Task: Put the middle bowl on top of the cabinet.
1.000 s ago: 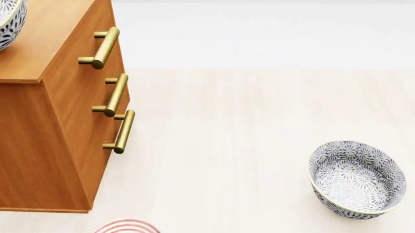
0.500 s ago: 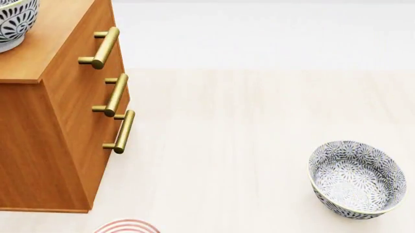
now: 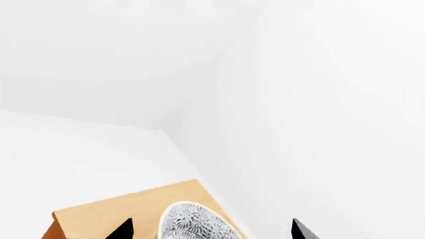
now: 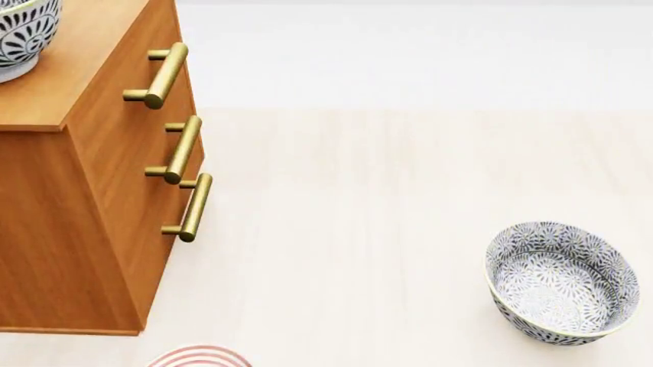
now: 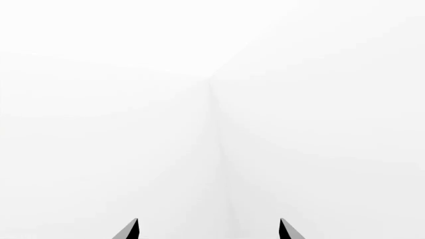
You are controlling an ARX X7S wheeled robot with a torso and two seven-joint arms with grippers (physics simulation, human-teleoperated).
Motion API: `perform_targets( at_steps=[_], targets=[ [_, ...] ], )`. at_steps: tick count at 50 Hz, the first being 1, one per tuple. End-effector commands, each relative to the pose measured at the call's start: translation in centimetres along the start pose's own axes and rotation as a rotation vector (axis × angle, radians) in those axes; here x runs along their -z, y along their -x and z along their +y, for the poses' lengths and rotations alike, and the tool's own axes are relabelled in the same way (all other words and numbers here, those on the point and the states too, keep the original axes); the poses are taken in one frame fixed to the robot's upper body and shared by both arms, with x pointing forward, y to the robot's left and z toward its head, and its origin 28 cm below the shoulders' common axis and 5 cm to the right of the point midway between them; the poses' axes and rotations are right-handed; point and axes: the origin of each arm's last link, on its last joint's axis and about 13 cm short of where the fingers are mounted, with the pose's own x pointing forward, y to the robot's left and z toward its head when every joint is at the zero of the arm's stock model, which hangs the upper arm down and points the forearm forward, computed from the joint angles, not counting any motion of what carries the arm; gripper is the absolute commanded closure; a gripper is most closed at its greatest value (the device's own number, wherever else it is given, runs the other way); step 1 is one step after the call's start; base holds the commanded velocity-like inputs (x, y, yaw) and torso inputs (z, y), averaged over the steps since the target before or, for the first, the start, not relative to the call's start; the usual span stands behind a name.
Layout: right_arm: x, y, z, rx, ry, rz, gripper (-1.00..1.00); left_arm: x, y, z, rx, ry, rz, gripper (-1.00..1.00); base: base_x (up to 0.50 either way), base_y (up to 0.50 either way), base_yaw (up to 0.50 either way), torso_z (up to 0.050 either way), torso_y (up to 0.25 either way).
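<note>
Change: the middle bowl (image 4: 23, 37) has settled upright on the cabinet (image 4: 92, 191) top, far left.
Left gripper (image 3: 211, 230): jaws apart, straddling the bowl without touching.
Right gripper (image 5: 209, 230): jaws apart, empty.
Meaning: placement looks done.

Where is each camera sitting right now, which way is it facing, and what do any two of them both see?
Head view: on the robot's head, looking forward and down at the cabinet, a bowl on the floor and a red-ringed plate; no arm shows.
Left wrist view: near the left gripper, facing white walls; both fingertips show, jaws apart, with the middle bowl between.
Right wrist view: near the right gripper, facing bare white walls; only fingertips show, spread.
Shared: head and left wrist views both show the middle bowl on the cabinet top.
</note>
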Motion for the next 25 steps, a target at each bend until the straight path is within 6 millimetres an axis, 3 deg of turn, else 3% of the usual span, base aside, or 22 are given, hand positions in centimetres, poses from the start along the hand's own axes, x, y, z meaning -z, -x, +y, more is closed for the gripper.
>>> perform_targets(
  at_steps=[1,25],
  targets=[
    [0.0,0.0,0.0,-0.001,0.0,-0.002,-1.0,-0.1,3.3,0.8,0.17,-0.079,-0.107,-1.0,0.0,0.0,0.0,0.0,0.0],
    [-0.2,0.1,-0.4,0.0,0.0,-0.007,-1.0,2.2,7.7,1.6,0.575,-0.277,-0.261,-1.0,0.0,0.0,0.0,0.0,0.0]
  ],
)
